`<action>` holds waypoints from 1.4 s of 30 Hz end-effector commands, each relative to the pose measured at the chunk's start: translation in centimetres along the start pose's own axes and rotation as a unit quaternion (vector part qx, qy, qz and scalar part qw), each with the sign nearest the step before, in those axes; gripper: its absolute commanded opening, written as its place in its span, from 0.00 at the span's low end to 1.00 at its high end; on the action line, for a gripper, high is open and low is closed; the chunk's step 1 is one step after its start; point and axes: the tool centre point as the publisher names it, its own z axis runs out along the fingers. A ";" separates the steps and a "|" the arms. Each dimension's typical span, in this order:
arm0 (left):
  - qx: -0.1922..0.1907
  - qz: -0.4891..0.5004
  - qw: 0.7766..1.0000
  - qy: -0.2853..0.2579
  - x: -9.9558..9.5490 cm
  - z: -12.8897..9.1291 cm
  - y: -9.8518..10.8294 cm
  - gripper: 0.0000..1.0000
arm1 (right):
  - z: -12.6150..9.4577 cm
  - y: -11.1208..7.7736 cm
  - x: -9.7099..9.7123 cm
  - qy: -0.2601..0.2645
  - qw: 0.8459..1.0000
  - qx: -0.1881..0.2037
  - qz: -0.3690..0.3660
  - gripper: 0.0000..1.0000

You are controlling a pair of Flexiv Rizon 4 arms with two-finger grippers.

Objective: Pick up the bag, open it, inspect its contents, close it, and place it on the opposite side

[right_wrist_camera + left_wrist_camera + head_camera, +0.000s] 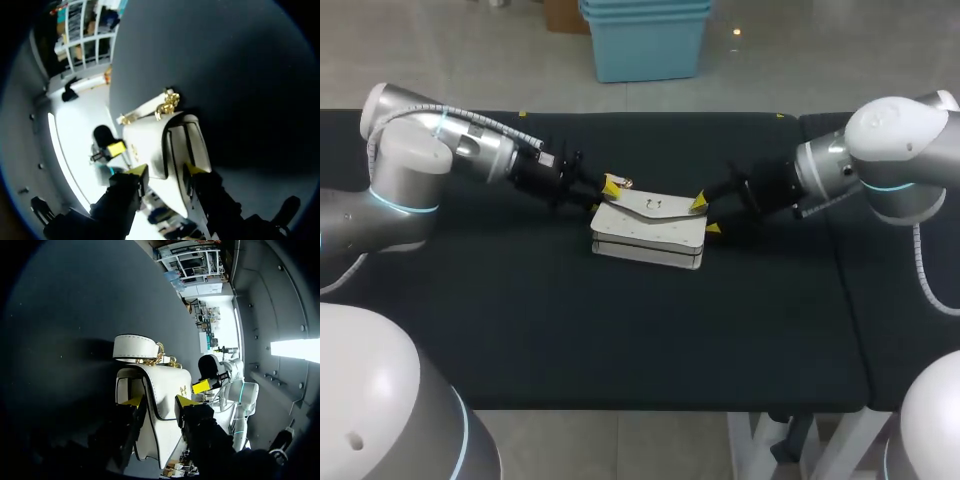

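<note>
- The head view is showing the white bag (648,235) lying near the middle of the worktop (620,340), with the left arm coming in at one end of it and the right arm at the other.
- The left claw (610,187) is sitting at the bag's far left corner, and the right claw (706,216) is straddling the bag's right end, one yellow tip above the flap and one lower at the side.
- The left wrist view is giving what the head view is not: the bag's end is filling the gap between that claw's two tips, so the left claw is closing on the bag. A padded white strap (135,346) is lying ahead of the bag, joined to it by a gold chain (161,359).
- The right wrist view is showing the same at the other end: the right claw is closing on the bag, with the chain lying beyond.
- The bag is looking like smooth white leather, boxy, with dark piping edging a curved flap and a small gold fitting (183,389) on it.
- The worktop is showing as a matte black cloth.
</note>
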 end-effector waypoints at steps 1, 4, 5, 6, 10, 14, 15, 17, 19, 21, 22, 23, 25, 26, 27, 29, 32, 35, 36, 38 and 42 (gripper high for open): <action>-0.001 -0.006 1.000 -0.003 -0.6 0.4 -0.4 0.04 | 1.0 0.1 0.1 0.001 1.000 0.016 -0.004 0.38; -0.001 -0.011 1.000 -0.006 -1.2 0.6 -0.5 0.00 | 1.8 -0.1 -0.1 0.000 1.000 0.025 -0.009 0.38; -0.002 -0.012 1.000 -0.007 -1.3 0.7 -0.4 0.00 | 2.1 0.0 -0.3 -0.001 1.000 0.027 -0.007 0.32; -0.002 -0.013 1.000 -0.007 -1.4 0.7 -0.4 0.00 | 2.2 0.1 -0.5 0.000 1.000 0.031 -0.005 0.16; -0.003 -0.016 1.000 -0.006 -1.7 0.7 -0.3 0.00 | 2.6 0.2 -0.9 0.002 0.999 0.035 0.001 0.00; -0.005 -0.010 1.000 -0.005 -1.5 0.6 0.0 0.00 | 2.0 0.4 -0.8 0.003 1.000 0.023 0.008 0.00; -0.005 -0.006 1.000 -0.006 -1.3 0.5 0.1 0.00 | 1.9 0.4 -0.6 0.005 1.000 0.019 0.006 0.17; -0.006 -0.002 1.000 -0.006 -1.1 0.5 0.3 0.00 | 1.5 0.4 -0.3 0.008 1.000 0.010 -0.001 0.45; -0.006 0.002 1.000 -0.007 -1.0 0.5 0.4 0.20 | 1.4 0.4 -0.1 0.015 1.000 0.002 -0.007 0.74; -0.006 0.004 1.000 -0.005 -1.0 0.5 0.4 0.14 | 1.2 0.5 0.0 0.024 1.000 -0.006 -0.014 0.72; -0.005 0.005 1.000 -0.004 -1.0 0.5 0.4 0.02 | 1.2 0.5 0.1 0.027 0.999 -0.012 -0.016 0.64; -0.005 0.005 1.000 -0.003 -1.0 0.5 0.5 0.00 | 1.2 0.5 0.1 0.033 0.999 -0.013 -0.020 0.49; -0.005 0.005 1.000 -0.003 -1.1 0.5 0.4 0.00 | 1.3 0.6 0.1 0.039 0.999 -0.018 -0.029 0.36; -0.005 0.005 1.000 -0.003 -1.2 0.5 0.4 0.00 | 1.3 0.6 0.1 0.042 0.998 -0.017 -0.034 0.25; -0.006 0.004 1.000 -0.002 -1.3 0.5 0.3 0.00 | 1.3 0.7 0.2 0.044 0.998 -0.019 -0.038 0.01; -0.007 0.002 1.000 -0.001 -1.3 0.5 0.3 0.00 | 1.4 0.7 0.2 0.049 0.998 -0.019 -0.044 0.00; -0.008 0.002 1.000 0.000 -1.3 0.5 0.2 0.00 | 1.5 0.8 0.2 0.059 0.996 -0.024 -0.055 0.00; -0.009 0.003 1.000 0.001 -1.4 0.5 0.2 0.00 | 1.4 0.7 0.2 0.068 0.995 -0.027 -0.067 0.00; -0.009 0.004 1.000 0.001 -1.4 0.5 0.2 0.00 | 1.3 0.7 0.2 0.069 0.995 -0.029 -0.071 0.00; -0.010 0.005 1.000 0.001 -1.4 0.5 0.3 0.00 | 1.3 0.7 0.2 0.076 0.993 -0.030 -0.083 0.00; -0.011 0.010 1.000 0.001 -1.3 0.5 0.4 0.00 | 1.2 0.6 0.2 0.079 0.992 -0.032 -0.098 0.00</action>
